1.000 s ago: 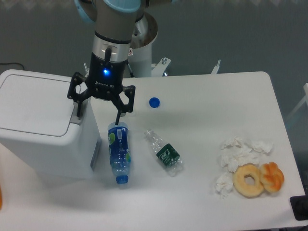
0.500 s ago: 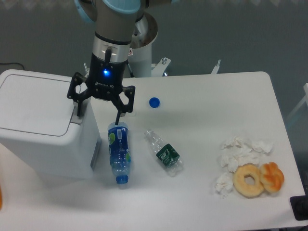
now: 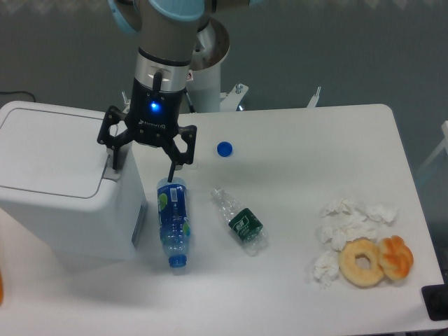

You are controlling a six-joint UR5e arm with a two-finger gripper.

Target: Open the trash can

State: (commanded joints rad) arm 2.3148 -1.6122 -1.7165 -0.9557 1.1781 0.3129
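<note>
Still lidded trash can [image 3: 59,182], end effector [image 3: 142,162] spread

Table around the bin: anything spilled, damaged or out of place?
Yes. A blue bottle and a crushed clear bottle lie on their sides, a loose blue cap sits apart, and crumpled tissues lie beside a donut and an orange pastry on the bare table.

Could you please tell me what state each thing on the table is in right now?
trash can: lid down, shut.
gripper: open, fingers spread at the can's right edge, holding nothing.
blue bottle: lying on its side, cap on.
clear bottle: lying down, crushed.
blue cap: loose on the table.
tissues: crumpled.
doughnut: whole, beside an orange pastry.
</note>
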